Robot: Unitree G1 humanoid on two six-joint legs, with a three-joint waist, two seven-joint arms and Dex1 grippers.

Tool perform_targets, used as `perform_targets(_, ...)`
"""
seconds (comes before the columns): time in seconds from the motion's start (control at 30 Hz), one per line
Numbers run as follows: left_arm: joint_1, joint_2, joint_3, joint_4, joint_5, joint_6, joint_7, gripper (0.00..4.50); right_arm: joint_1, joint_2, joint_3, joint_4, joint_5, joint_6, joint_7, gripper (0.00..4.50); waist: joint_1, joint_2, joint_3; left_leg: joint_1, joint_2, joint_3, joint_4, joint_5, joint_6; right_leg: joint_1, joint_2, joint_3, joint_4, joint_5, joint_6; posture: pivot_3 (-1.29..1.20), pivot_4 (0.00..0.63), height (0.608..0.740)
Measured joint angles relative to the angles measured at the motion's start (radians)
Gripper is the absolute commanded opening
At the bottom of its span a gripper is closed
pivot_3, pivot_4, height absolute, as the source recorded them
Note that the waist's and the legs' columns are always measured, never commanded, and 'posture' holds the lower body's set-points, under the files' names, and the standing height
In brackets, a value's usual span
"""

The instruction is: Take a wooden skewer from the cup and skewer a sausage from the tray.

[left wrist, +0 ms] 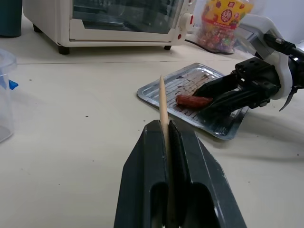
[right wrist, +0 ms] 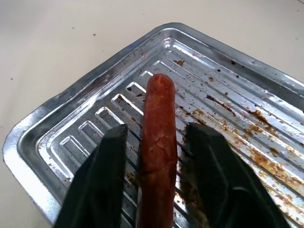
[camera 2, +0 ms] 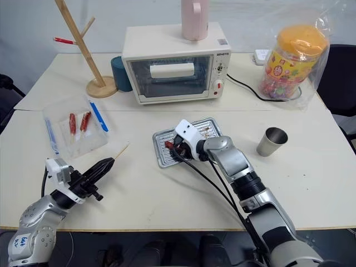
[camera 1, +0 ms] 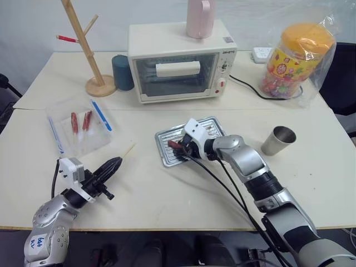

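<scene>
On the pale worktop (camera 1: 167, 194), we see the left end effector (left wrist: 166, 137) clamped on the wooden skewer (left wrist: 163, 102); the right end effector (right wrist: 156, 137) straddles the sausage (right wrist: 158, 142) in the tray (right wrist: 57, 118), jaws part-closed, grip uncertain.

Cream table (camera 1: 167, 194), pale wall (camera 1: 33, 22), dark chair (camera 1: 342, 78)

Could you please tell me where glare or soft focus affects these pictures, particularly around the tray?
Right wrist view: the tray throws bright glare off its rim and ridges, and the right tool's fingers look soft up close, while the sausage stays crisp. Left wrist view: the wooden skewer is sharp, the oven behind slightly soft.
</scene>
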Motion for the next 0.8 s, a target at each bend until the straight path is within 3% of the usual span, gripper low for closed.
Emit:
perform_targets(0.13, 0.0, 0.0, 0.0, 0.0, 0.0, -0.003, 0.0, 0.0, 0.0, 0.004, -0.003, 0.002, -0.007, -0.002, 0.005, 1.54, 0.0, 0.0, 0.0, 0.0, 0.0, 0.0, 0.0, 0.0, 0.0, 0.0, 0.0, 0.0, 0.0, 0.0, 0.0, 0.0, 0.15, 0.74)
perform_targets(0.2, 0.0, 0.0, 0.0, 0.0, 0.0, -0.004, 0.0, 0.0, 0.0, 0.007, -0.004, 0.002, -0.009, -0.003, 0.007, 1.03, 0.0, 0.0, 0.0, 0.0, 0.0, 0.0, 0.0, 0.0, 0.0, 0.0, 0.0, 0.0, 0.0, 0.0, 0.0, 0.0, 0.15, 0.74)
perform_targets(0.53, -0.002, 0.0, 0.0, 0.0, 0.0, -0.01, 0.0, 0.0, 0.0, 0.01, -0.006, 0.006, -0.016, -0.014, 0.016, 1.03, -0.003, 0.0, 0.0, 0.0, 0.0, 0.0, 0.0, 0.0, 0.0, 0.0, 0.0, 0.0, 0.0, 0.0, 0.0, 0.0, 0.15, 0.74)
perform_targets(0.8, -0.015, 0.013, 0.0, 0.006, 0.0, -0.015, -0.013, 0.0, 0.001, -0.046, -0.016, -0.039, 0.016, -0.02, 0.124, 1.03, -0.007, 0.0, 0.0, 0.0, 0.0, 0.0, 0.0, 0.0, 0.0, 0.0, 0.0, 0.0, 0.0, 0.0, 0.0, 0.0, 0.15, 0.74)
